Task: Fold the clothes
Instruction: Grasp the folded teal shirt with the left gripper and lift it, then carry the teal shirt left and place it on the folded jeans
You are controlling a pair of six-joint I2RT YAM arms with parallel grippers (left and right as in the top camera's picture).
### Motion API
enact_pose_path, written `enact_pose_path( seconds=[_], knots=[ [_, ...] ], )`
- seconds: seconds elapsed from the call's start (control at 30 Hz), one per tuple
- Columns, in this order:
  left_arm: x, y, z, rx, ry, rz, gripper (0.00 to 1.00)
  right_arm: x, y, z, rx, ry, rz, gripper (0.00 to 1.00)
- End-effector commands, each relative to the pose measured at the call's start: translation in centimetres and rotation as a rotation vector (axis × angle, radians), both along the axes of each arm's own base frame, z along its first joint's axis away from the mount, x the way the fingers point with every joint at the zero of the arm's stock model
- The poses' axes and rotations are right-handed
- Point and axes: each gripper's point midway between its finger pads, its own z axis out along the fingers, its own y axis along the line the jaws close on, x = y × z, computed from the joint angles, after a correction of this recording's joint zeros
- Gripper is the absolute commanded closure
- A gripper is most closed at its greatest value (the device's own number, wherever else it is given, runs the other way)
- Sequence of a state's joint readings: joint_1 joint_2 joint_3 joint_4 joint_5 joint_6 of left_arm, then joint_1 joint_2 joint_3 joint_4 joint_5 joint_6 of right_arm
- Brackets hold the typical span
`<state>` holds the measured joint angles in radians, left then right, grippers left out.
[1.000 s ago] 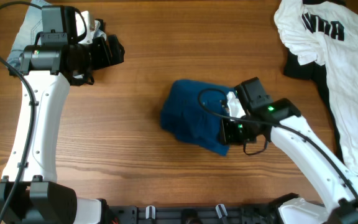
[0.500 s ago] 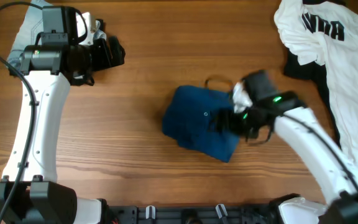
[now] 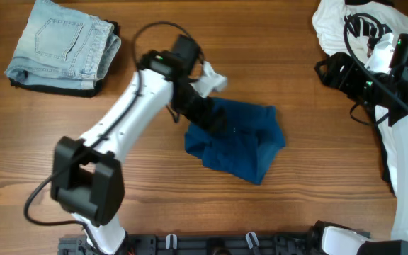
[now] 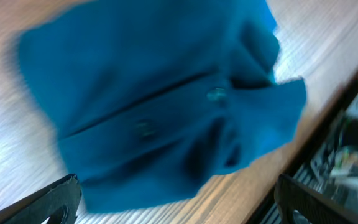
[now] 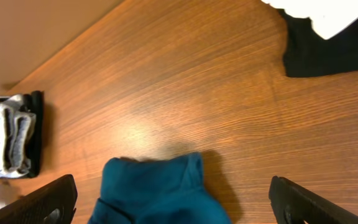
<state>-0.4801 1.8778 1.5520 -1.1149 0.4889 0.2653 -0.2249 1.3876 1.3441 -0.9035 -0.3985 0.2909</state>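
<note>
The left gripper is seen from overhead above the upper left part of the dark-blue shirt, which lies crumpled near the middle of the wooden table. In the left wrist view its fingers are spread wide, one at each lower corner of the frame, and nothing is held between them. The shirt takes up the middle of that view beneath them. The view is blurred, so it cannot be told whether the fingers touch the cloth.

The right gripper is held at the right side of the table, well apart from the blue shirt. In the right wrist view its fingers are likewise spread wide, with only bare wood and the near edge of the blue shirt between them, and nothing is gripped.

The white shirt lies at the far right. Its black lettering is largely covered by the right arm and a cable and cannot be read. A black piece lies under its edge and is cut off by the frame. Folded light-blue jeans rest at the far left corner on a dark layer, of which only the edge is seen.
</note>
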Motion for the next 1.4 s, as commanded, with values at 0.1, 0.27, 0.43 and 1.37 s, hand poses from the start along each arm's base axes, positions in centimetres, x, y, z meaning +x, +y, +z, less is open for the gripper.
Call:
enact_pose_path(
  seconds=[0.1,0.27,0.43,1.37],
  knots=[
    [-4.0,-3.3,-6.2,0.087,0.121,-0.201,0.0,0.6,-0.3,-0.8,-0.029,0.001,0.039,0.0],
    [-5.0,-0.7,-11.5,0.32,0.178,-0.231,0.0,0.5,-0.2,-0.8,-0.028,0.003,0.039,0.0],
    [-1.6,2.5,-14.1,0.46,0.113,-0.04,0.0,0.3,-0.2,-1.0,-0.026,0.015,0.039,0.0],
    [12.2,4.8,-0.7,0.384,-0.364,0.227,0.0,0.8,-0.5,-0.7,-0.046,-0.01,0.038,0.0]
  ],
)
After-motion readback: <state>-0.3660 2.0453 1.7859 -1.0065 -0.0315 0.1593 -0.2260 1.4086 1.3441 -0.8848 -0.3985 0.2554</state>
